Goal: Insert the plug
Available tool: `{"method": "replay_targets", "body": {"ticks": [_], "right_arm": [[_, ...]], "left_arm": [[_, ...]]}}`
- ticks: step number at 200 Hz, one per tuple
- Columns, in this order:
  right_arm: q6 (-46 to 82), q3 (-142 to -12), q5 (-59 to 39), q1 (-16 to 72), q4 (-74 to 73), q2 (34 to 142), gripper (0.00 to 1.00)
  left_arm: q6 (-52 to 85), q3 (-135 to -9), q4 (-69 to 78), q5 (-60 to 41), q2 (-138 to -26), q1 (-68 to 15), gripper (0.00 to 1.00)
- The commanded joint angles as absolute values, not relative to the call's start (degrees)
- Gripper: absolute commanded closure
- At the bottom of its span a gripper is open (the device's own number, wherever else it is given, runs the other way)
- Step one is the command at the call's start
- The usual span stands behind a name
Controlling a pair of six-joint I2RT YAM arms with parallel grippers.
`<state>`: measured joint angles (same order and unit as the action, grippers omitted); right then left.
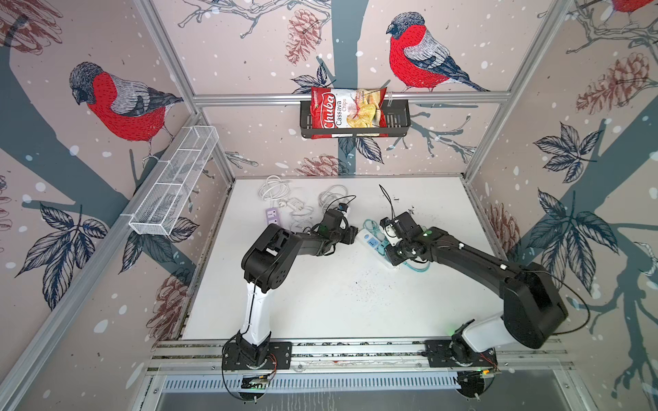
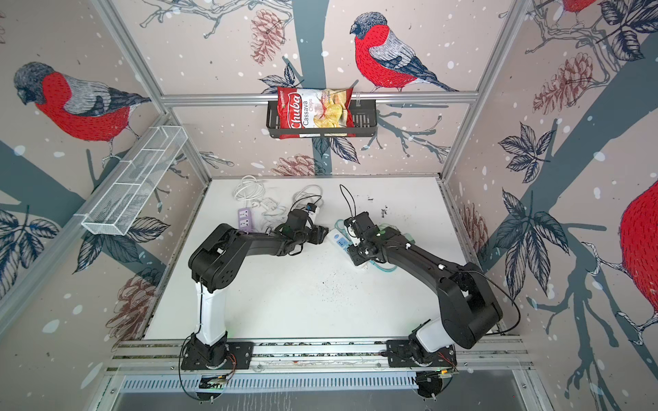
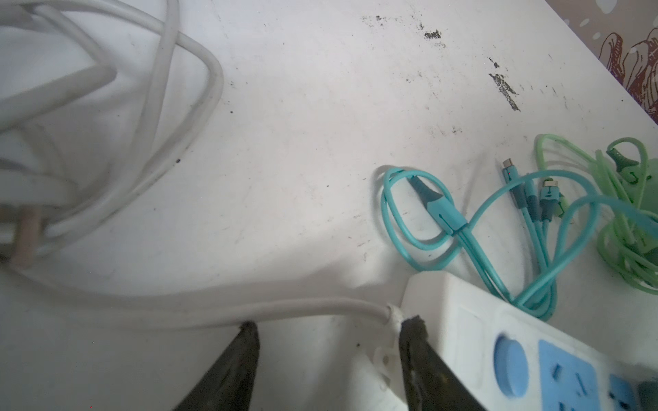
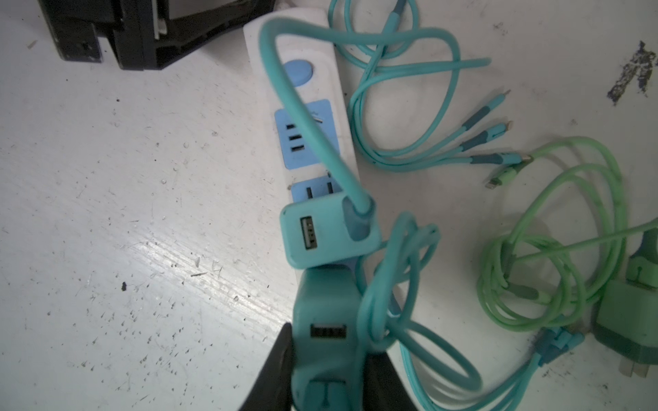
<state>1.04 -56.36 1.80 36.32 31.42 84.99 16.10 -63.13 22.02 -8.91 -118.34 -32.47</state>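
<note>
My right gripper [image 4: 329,359] is shut on a teal charger plug [image 4: 325,320] with a USB port, held over the near end of the white power strip [image 4: 338,117] with blue sockets. Its prongs are hidden. A second teal charger [image 4: 320,231] sits on the strip just ahead of it, with a teal cable arching from it. My left gripper [image 3: 329,327] is open at the strip's [image 3: 459,313] cord end, one finger [image 3: 414,341] against the end face beside the white cord [image 3: 249,309]. In both top views the grippers [image 1: 353,235] [image 2: 350,253] meet at the strip [image 1: 370,242].
A teal multi-head cable [image 4: 409,142] and a green cable [image 4: 555,249] with its green charger [image 4: 626,320] lie beside the strip. A purple power strip [image 1: 272,215] and coiled white cords [image 1: 274,188] lie at the back left. A chips bag [image 1: 347,108] sits in a wall basket.
</note>
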Motion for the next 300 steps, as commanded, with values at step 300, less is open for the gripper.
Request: {"method": "replay_targets", "body": {"ticks": [300], "right_arm": [[8.83, -53.10, -1.13, 39.16, 34.52, 84.94, 1.00]], "left_arm": [[15.11, -72.03, 10.25, -13.36, -124.06, -31.40, 0.39]]}}
